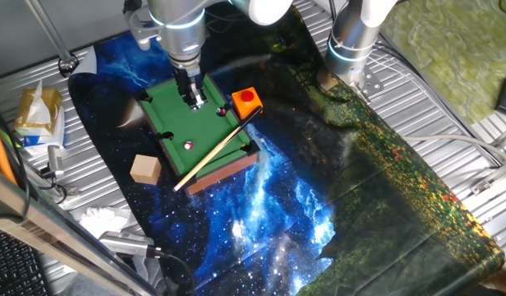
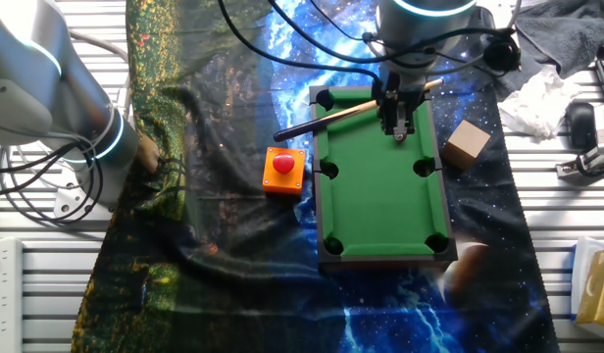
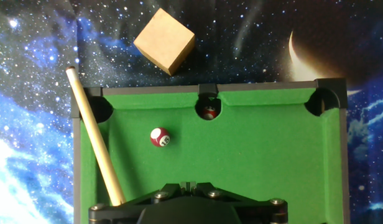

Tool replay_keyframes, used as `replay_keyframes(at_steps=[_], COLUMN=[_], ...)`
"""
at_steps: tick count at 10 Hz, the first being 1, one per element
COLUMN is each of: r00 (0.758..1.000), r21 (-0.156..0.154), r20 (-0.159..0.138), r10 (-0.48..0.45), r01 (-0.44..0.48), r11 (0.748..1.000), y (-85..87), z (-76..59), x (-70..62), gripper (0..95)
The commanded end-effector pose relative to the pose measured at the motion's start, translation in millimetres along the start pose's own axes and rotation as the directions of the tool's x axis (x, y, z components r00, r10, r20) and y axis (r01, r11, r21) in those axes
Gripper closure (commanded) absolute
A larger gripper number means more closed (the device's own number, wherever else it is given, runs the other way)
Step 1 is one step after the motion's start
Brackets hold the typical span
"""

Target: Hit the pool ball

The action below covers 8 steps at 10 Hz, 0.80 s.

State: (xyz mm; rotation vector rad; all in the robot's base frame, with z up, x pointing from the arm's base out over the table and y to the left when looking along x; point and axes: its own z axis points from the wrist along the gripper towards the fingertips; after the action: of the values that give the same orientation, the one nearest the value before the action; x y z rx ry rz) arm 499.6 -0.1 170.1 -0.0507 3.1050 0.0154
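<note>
The pool ball, tiny, glossy red-pink with a whitish spot, rests on the green felt of the mini pool table. In the hand view it lies ahead and a little left of my gripper, with bare felt between them. It also shows in one fixed view, in front of my gripper. My gripper is shut and empty, well above the felt. In the other fixed view my gripper hides the ball.
A darker maroon ball sits in the side pocket. A wooden cue lies along the table's short end. A tan cube and an orange block with a red button stand beside the table.
</note>
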Motion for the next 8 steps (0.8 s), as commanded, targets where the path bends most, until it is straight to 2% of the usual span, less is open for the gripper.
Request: replay_keyframes(at_steps=[1,4,5,8], r00=[1.0,0.998,0.999,0.998], r21=[0.001,-0.002,-0.003,-0.01], r20=[0.0,0.002,0.0,-0.001], r10=[-0.017,-0.059,-0.038,-0.061], r01=[0.017,0.059,0.038,0.061], r11=[1.0,0.998,0.999,0.998], y=[0.1,0.4,1.1,2.2], z=[0.1,-1.1,-3.9,-7.1], x=[-0.4,-0.2,0.3,1.2], gripper=[95.0,95.0,95.0,95.0])
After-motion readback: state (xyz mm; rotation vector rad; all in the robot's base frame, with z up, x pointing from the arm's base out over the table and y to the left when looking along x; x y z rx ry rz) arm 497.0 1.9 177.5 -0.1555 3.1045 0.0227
